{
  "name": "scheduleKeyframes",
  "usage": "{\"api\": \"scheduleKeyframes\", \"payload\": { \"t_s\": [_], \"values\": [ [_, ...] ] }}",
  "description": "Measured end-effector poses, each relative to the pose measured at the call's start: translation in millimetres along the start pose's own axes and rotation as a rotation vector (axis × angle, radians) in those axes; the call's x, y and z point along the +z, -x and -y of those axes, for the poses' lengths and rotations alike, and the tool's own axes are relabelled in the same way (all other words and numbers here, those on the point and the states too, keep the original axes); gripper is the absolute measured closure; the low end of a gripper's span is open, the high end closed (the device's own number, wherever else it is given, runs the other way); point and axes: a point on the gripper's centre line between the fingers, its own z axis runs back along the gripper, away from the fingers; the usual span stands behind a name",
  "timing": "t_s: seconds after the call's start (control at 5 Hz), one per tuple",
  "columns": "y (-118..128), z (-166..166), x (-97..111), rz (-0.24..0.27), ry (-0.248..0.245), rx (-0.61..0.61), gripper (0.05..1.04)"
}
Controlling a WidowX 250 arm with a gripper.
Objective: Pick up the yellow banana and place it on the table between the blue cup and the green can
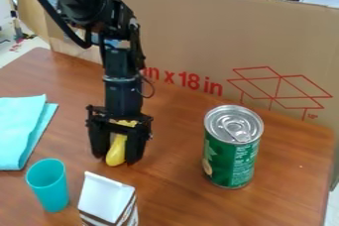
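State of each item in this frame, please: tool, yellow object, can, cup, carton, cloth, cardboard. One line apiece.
Tool: pointing down, closed around the yellow object
Yellow object: held upright between the fingers
Green can: upright, lid on, pull tab flat
Teal cup: upright, open-topped
Carton: upright, top closed, partly cut off by the view's bottom edge
Cloth: folded, lying flat
Cardboard: standing behind the table

Edges crop carton point(104, 197) and cloth point(19, 131); the tool point(117, 158) partly hides a yellow object point(117, 149) (seemingly its middle).
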Motion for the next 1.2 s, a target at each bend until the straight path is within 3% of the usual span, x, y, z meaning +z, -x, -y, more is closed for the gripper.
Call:
{"api": "scheduleKeyframes", "payload": {
  "t_s": [0.2, 0.4, 0.6, 0.8, 1.0, 1.2],
  "values": [
    [7.3, -3.8, 23.2, 0.018, -0.017, 0.008, 0.082],
    [21.2, -11.8, 49.7, 0.035, -0.093, 0.009, 0.082],
    [41.8, -27.3, 75.1, 0.034, -0.223, 0.001, 0.082],
    [59.8, -46.6, 83.5, 0.018, -0.307, -0.037, 0.082],
    [89.5, -55.5, 80.9, -0.037, -0.345, -0.079, 0.082],
    [120.4, -63.4, 69.9, -0.064, -0.332, -0.079, 0.082]
  ]
}}
